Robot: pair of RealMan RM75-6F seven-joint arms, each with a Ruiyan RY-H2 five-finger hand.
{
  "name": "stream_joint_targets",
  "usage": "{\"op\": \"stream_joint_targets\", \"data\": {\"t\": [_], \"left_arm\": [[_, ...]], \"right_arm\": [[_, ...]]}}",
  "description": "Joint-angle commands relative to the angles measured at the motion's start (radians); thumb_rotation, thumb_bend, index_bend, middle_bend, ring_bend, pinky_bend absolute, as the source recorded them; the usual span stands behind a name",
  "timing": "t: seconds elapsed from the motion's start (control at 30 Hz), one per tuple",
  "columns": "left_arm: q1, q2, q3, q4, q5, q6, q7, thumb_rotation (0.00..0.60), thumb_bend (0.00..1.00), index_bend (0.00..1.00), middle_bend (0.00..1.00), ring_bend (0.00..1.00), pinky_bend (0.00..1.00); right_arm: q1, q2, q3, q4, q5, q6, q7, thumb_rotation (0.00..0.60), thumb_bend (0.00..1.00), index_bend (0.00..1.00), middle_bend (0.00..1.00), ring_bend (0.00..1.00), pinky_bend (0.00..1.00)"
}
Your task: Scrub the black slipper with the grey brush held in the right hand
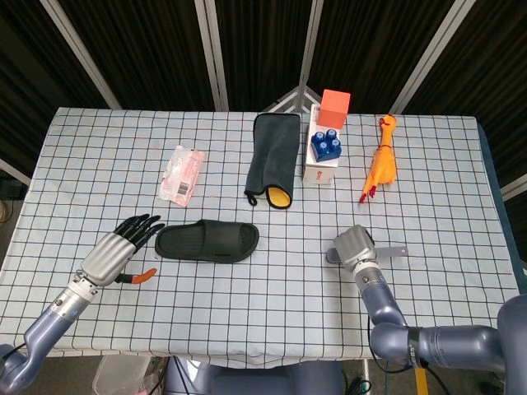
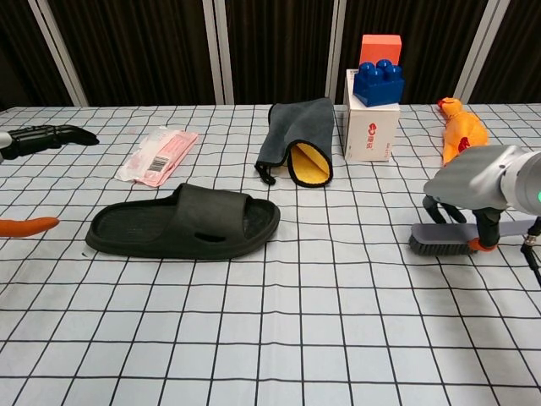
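Note:
The black slipper (image 1: 207, 241) (image 2: 184, 223) lies flat on the checked cloth, left of the middle. My left hand (image 1: 117, 252) hovers just left of its heel with the fingers spread and nothing in it; in the chest view only its dark fingertips (image 2: 51, 135) and orange thumb tip show at the left edge. My right hand (image 1: 356, 248) (image 2: 482, 188) is opening to let go of the grey brush (image 1: 390, 251) (image 2: 443, 241) far right of the slipper. The brush sits bristles down, resting on the cloth.
A pink packet (image 1: 182, 173), a grey and yellow cloth (image 1: 274, 156), a white box with blue blocks and an orange block (image 1: 325, 146) and a rubber chicken (image 1: 382, 164) lie along the back half. The table's front edge runs below both hands.

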Motion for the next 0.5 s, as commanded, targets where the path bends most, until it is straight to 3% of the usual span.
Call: {"op": "stream_joint_targets", "data": {"t": [0.03, 0.1, 0.2, 0.37, 0.43, 0.5], "left_arm": [[0.002, 0.003, 0.000, -0.002, 0.000, 0.002, 0.000, 0.408, 0.41, 0.00, 0.01, 0.04, 0.11], [0.005, 0.006, 0.000, -0.005, 0.000, 0.005, 0.002, 0.408, 0.41, 0.00, 0.01, 0.04, 0.11], [0.010, 0.009, 0.001, -0.008, 0.003, 0.012, 0.000, 0.409, 0.41, 0.00, 0.01, 0.04, 0.11], [0.022, 0.013, 0.000, -0.012, 0.002, 0.029, -0.002, 0.415, 0.35, 0.00, 0.01, 0.04, 0.11], [0.039, 0.020, -0.001, -0.017, -0.002, 0.052, 0.000, 0.417, 0.29, 0.00, 0.01, 0.03, 0.11], [0.064, 0.031, 0.000, -0.028, -0.012, 0.082, 0.006, 0.418, 0.21, 0.00, 0.00, 0.01, 0.11]], "right_arm": [[0.002, 0.002, -0.010, 0.000, -0.015, 0.017, 0.018, 0.600, 0.69, 0.02, 0.27, 0.41, 0.48], [0.005, 0.004, -0.017, -0.004, -0.022, 0.032, 0.023, 0.600, 0.57, 0.00, 0.20, 0.36, 0.45], [0.007, 0.009, -0.027, -0.016, -0.029, 0.051, 0.030, 0.600, 0.47, 0.00, 0.14, 0.30, 0.43], [0.006, 0.027, -0.031, -0.062, -0.060, 0.105, 0.043, 0.600, 0.39, 0.00, 0.04, 0.17, 0.34], [-0.009, 0.054, -0.029, -0.113, -0.118, 0.144, 0.078, 0.600, 0.36, 0.00, 0.01, 0.08, 0.27], [-0.046, 0.091, -0.036, -0.175, -0.244, 0.198, 0.149, 0.600, 0.34, 0.00, 0.00, 0.01, 0.19]]}}
